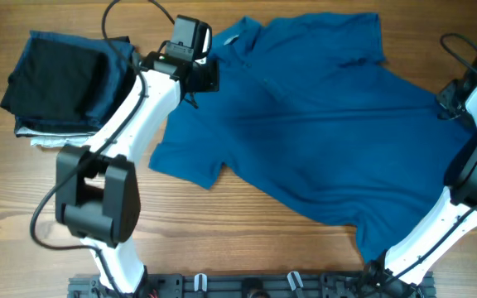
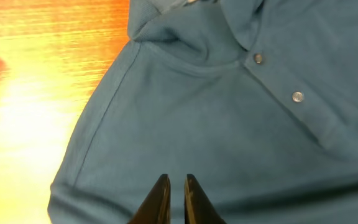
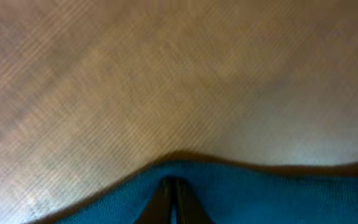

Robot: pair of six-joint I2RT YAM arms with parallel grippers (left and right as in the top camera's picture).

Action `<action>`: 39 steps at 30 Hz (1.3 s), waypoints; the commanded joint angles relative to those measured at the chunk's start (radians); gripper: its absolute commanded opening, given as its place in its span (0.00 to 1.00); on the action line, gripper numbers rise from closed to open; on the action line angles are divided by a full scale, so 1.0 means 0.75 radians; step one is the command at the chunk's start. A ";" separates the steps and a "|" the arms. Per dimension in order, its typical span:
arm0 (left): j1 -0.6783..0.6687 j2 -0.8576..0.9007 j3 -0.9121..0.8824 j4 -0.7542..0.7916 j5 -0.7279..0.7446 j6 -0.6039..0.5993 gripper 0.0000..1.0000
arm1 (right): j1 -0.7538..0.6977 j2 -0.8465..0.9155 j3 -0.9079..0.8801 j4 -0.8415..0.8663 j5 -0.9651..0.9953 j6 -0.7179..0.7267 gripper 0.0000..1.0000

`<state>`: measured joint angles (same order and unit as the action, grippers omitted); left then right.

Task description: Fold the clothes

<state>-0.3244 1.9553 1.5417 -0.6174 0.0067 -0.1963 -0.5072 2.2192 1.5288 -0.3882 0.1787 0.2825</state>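
The medium-blue shirt (image 1: 321, 124) lies spread on the wooden table, collar at the far left and hem at the near right. It has a collar and a placket with two buttons (image 2: 298, 96). My left gripper (image 1: 199, 76) is at the shoulder beside the collar. In the left wrist view its fingers (image 2: 178, 180) are nearly together above the shirt fabric (image 2: 197, 124), not touching it. My right gripper (image 1: 452, 98) is at the shirt's right edge. In the right wrist view its fingers (image 3: 171, 182) are shut on the blue edge (image 3: 278, 199).
A stack of folded black and dark navy garments (image 1: 65, 79) sits at the far left on a folded white-grey garment (image 1: 44, 139). Bare wood (image 1: 247, 240) lies in front of the shirt. The arm bases stand along the near edge.
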 commanded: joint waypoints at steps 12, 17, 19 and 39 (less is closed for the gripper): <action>0.008 0.071 0.061 0.264 0.041 0.012 0.04 | -0.001 0.130 0.454 -0.219 -0.064 -0.167 0.04; 0.028 0.071 0.290 0.171 0.140 0.013 0.04 | 0.009 0.120 0.850 -0.584 -0.103 -0.163 0.45; 0.046 0.072 0.332 0.182 0.191 0.013 0.05 | 0.009 0.108 0.930 -0.663 -0.198 -0.163 0.83; 0.166 0.453 0.659 -0.025 0.394 0.068 0.38 | 0.009 0.100 0.946 -0.818 -0.310 -0.164 0.99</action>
<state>-0.2016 2.2658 1.9656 -0.6327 0.2592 -0.1585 -0.5056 2.3039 2.2333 -1.0019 -0.0345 0.1589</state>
